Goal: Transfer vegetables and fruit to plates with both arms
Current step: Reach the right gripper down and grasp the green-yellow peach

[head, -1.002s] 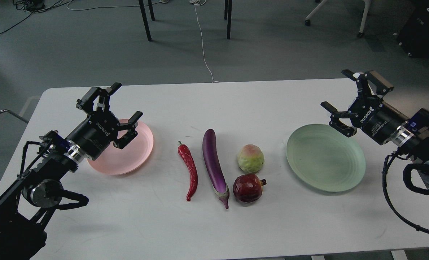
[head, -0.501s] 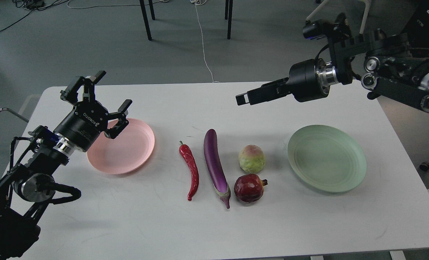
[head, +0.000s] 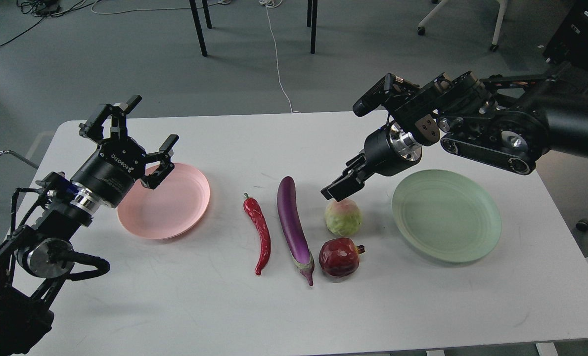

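Observation:
A red chili pepper (head: 259, 233), a purple eggplant (head: 293, 222), a yellow-green fruit (head: 343, 219) and a dark red pomegranate (head: 339, 257) lie mid-table. The pink plate (head: 175, 207) sits on the left and the pale green plate (head: 447, 215) on the right; both hold nothing. My left gripper (head: 150, 123) is open and hovers over the pink plate's far left rim. My right gripper (head: 334, 192) points down-left, its tip just above the yellow-green fruit. It is seen side-on, so its fingers cannot be told apart.
All of it rests on a white table (head: 224, 306). Table and chair legs (head: 198, 27) and a white cable (head: 277, 59) are on the grey floor beyond the far edge. My right arm's thick links (head: 491, 128) hang over the table's far right.
My right arm swung from the right edge over the green plate, then down and left to just above the yellow-green fruit. My left gripper drew back left a little. Produce and plates have not moved.

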`<state>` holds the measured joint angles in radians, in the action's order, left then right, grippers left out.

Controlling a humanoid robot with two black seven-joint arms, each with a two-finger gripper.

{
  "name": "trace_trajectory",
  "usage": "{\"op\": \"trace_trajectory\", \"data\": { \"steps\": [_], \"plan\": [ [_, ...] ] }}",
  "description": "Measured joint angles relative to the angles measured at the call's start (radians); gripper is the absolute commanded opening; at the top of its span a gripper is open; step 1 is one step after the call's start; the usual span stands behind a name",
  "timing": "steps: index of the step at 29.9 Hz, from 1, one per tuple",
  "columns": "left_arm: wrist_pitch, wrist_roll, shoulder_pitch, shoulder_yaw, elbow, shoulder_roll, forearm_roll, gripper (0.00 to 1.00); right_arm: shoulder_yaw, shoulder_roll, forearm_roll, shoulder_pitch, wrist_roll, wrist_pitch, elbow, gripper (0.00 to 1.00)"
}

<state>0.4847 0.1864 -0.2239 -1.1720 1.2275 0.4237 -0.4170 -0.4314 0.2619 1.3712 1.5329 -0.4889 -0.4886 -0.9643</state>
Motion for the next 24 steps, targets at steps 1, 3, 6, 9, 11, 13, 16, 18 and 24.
{"op": "trace_trajectory", "data": {
  "steps": [1,3,6,9,11,13,16,18,24],
  "plan": [
    [0.000,0.002,0.000,0.000,0.000,0.000,0.000,0.98,-0.001,-0.011,0.000,-0.007,0.000,0.000,0.009,1.00],
    [0.000,0.005,0.000,0.000,0.000,0.001,0.000,0.98,-0.001,-0.031,0.000,-0.019,0.000,0.000,0.028,0.99],
    [0.000,0.007,0.000,0.000,0.000,0.003,0.000,0.98,-0.019,-0.057,0.000,-0.037,0.000,0.000,0.050,0.99],
    [0.001,0.007,0.000,-0.003,0.000,0.004,0.000,0.98,-0.040,-0.074,0.000,-0.046,0.000,0.000,0.072,0.99],
    [0.002,0.008,0.001,-0.003,0.000,0.004,0.000,0.98,-0.047,-0.084,0.000,-0.056,0.000,0.000,0.085,0.99],
    [0.003,0.008,0.001,-0.004,0.000,0.004,0.001,0.98,-0.050,-0.093,0.000,-0.067,0.000,0.000,0.098,0.99],
    [0.003,0.014,0.001,-0.004,0.000,0.004,0.001,0.98,-0.062,-0.110,0.000,-0.087,0.000,0.000,0.124,0.99],
    [0.003,0.016,0.001,-0.004,0.000,0.003,0.001,0.98,-0.077,-0.123,0.000,-0.096,0.000,0.000,0.139,0.99],
    [0.003,0.017,0.001,-0.006,-0.001,0.004,0.001,0.98,-0.130,-0.156,0.000,-0.116,0.000,0.000,0.170,0.88]
  ]
}}
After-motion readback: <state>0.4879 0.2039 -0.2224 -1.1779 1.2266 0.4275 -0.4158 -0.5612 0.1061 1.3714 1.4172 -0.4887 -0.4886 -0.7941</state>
